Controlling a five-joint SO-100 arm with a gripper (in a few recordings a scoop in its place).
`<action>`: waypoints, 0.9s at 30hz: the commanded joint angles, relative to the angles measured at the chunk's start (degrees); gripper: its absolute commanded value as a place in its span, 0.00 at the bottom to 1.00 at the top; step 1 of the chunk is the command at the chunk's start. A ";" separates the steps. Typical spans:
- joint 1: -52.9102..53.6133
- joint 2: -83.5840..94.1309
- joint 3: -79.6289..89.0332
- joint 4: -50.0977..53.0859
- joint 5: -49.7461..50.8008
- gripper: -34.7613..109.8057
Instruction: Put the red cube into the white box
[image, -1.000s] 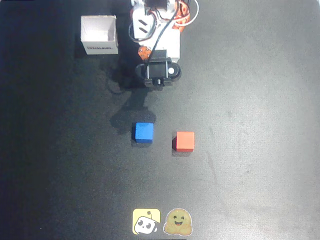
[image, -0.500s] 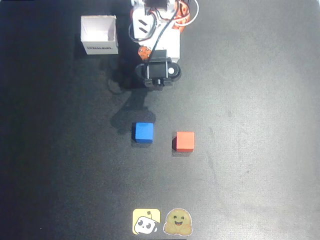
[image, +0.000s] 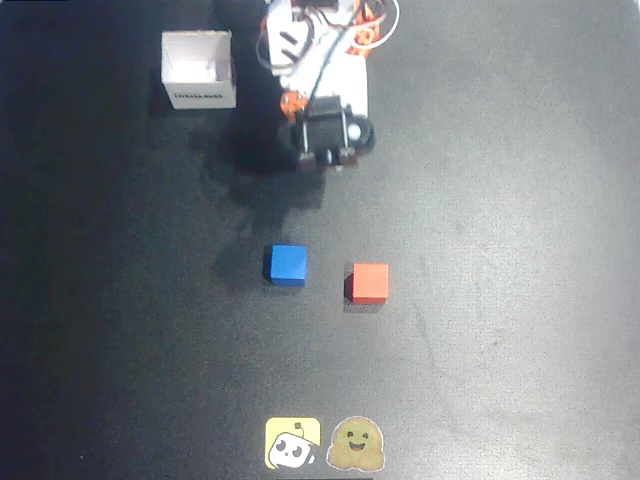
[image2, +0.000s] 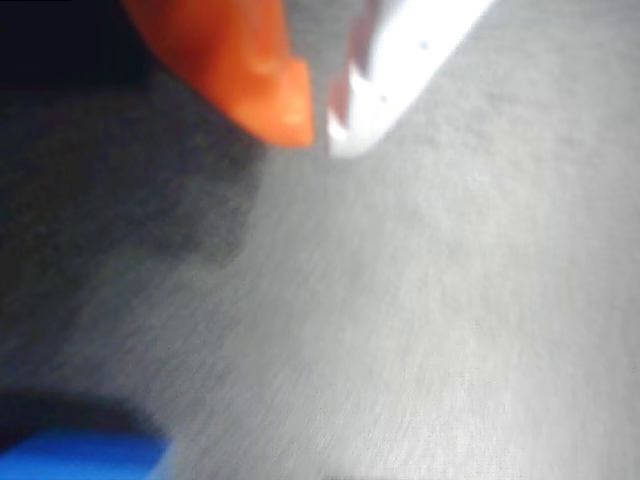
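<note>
The red cube (image: 370, 283) rests on the dark table right of centre in the overhead view. At the back left stands the white box (image: 199, 68), open-topped, with dark print on its near side. My gripper (image: 326, 160) hangs near the arm's base, well behind both cubes and to the right of the box. In the wrist view its orange finger (image2: 262, 78) and white finger (image2: 395, 70) almost meet at the tips, with nothing between them; my gripper (image2: 320, 130) is shut.
A blue cube (image: 286, 264) sits just left of the red one; its edge shows blurred in the wrist view as the blue cube (image2: 80, 455). Two stickers (image: 324, 443) lie at the table's front edge. The arm's base (image: 318, 40) stands at the back centre.
The arm's head has swung slightly to the right and turned; its shadow on the table has shifted. The cubes and the box have not moved.
</note>
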 joint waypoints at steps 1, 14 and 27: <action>-1.58 -30.76 -25.75 2.72 -0.09 0.24; -7.56 -65.74 -52.38 -1.67 7.21 0.27; -11.51 -71.89 -51.24 -12.30 10.63 0.45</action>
